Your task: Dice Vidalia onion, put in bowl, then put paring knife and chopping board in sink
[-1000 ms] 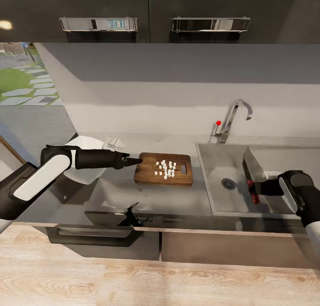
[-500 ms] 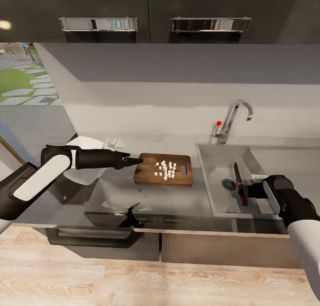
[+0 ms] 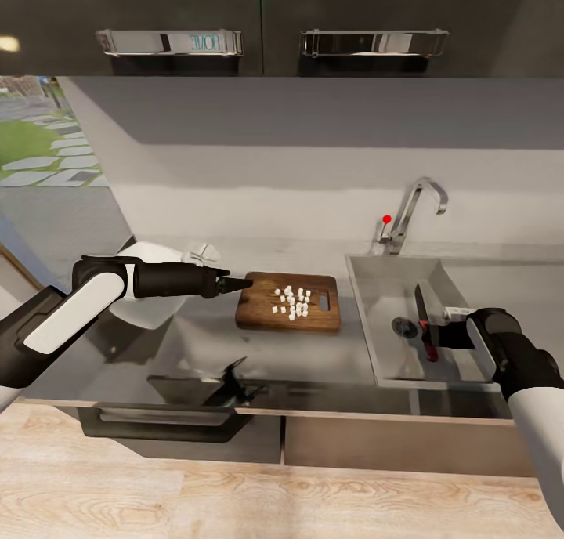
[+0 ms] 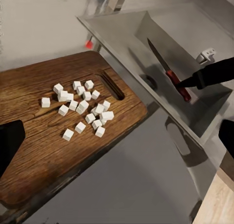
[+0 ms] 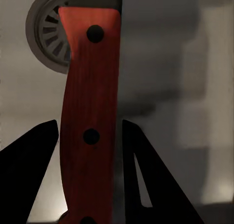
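Observation:
The dark wooden chopping board [image 3: 262, 313] [image 4: 44, 160] lies on the glossy countertop [image 3: 196, 343], with the Vidalia onion as several white cubes [image 3: 292, 300] [image 4: 83, 106] near its slot handle. My left gripper [image 3: 237, 283] is open at the board's left end, one finger [image 4: 9, 146] over the wood. The white bowl [image 3: 149, 308] sits partly behind that arm. Inside the sink [image 3: 376, 288] my right gripper [image 3: 435, 337] [image 5: 91, 124] is shut on the paring knife [image 3: 424, 312] [image 4: 165, 70]. Its fingers press both sides of the reddish handle [image 5: 90, 102], and the blade points to the back wall.
The drain [image 3: 403, 327] [image 5: 46, 33] lies just beside the knife. A chrome tap [image 3: 411, 206] with a red knob [image 3: 386, 218] stands behind the basin. Dark wall cabinets with metal handles [image 3: 168, 41] hang overhead. Drawers [image 3: 164, 421] run under the counter's front edge.
A second ago my right gripper held the knife farther right by the basin's wall. It has moved left and down toward the drain, then held still. The left arm and board have not moved.

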Motion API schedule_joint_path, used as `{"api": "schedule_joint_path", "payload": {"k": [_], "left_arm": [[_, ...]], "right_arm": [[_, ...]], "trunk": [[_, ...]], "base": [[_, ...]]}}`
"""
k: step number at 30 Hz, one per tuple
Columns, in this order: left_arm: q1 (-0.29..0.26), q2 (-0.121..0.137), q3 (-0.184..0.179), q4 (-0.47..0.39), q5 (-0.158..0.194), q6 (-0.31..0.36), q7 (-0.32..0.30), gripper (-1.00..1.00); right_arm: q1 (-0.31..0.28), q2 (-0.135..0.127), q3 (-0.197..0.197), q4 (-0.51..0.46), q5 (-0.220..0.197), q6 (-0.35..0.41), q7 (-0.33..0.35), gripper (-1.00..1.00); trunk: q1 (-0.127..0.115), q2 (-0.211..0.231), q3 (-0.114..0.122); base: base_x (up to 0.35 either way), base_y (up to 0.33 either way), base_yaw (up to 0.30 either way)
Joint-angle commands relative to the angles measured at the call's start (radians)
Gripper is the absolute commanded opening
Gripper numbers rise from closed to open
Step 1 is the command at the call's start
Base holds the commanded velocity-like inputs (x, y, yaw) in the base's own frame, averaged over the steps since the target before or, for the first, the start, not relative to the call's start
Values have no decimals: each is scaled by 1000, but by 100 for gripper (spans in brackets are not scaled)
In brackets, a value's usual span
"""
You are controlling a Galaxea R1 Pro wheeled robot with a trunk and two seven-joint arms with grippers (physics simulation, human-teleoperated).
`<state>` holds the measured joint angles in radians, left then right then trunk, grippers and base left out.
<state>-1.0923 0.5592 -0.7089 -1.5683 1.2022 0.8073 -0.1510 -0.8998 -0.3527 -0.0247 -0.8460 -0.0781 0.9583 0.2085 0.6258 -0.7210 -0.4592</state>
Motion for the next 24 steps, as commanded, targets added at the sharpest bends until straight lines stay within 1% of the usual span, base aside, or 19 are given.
{"api": "schedule_joint_path", "payload": {"k": [1,4,8,11,13,14,17,24], "left_arm": [[-1,1,-1,0,-3,1,-4,100],[-1,1,-2,-1,-3,1,-4,100],[-1,-6,-3,-1,-3,1,-5,100],[-1,-8,-3,-1,-2,1,-5,100],[-1,-9,-3,-1,-3,1,-5,100],[-1,-10,-3,-1,-3,1,-5,100],[-1,-10,-3,-1,-3,1,-5,100],[-1,-10,-3,-1,-2,1,-4,100]], "right_arm": [[-1,0,-1,-1,-8,5,-3,-100],[-1,2,-1,-1,-8,5,-3,-100],[-1,5,-1,0,-8,5,-3,-100],[-1,23,-1,22,-9,5,-6,-100],[-1,35,-1,58,-9,5,-8,-100],[-1,44,-1,79,-9,4,-17,-100],[-2,53,-1,95,-9,4,-67,-100],[-2,63,-1,99,-11,4,-93,-100]], "trunk": [[1,-1,-1],[1,-1,-1],[1,-1,-1],[1,-1,-1],[1,-1,-1],[1,-1,-1],[1,-1,-1],[1,-1,-1]], "base": [[209,0,0],[166,0,0],[31,0,0],[4,0,0],[1,0,0],[0,0,0],[0,0,0],[25,0,0]]}}
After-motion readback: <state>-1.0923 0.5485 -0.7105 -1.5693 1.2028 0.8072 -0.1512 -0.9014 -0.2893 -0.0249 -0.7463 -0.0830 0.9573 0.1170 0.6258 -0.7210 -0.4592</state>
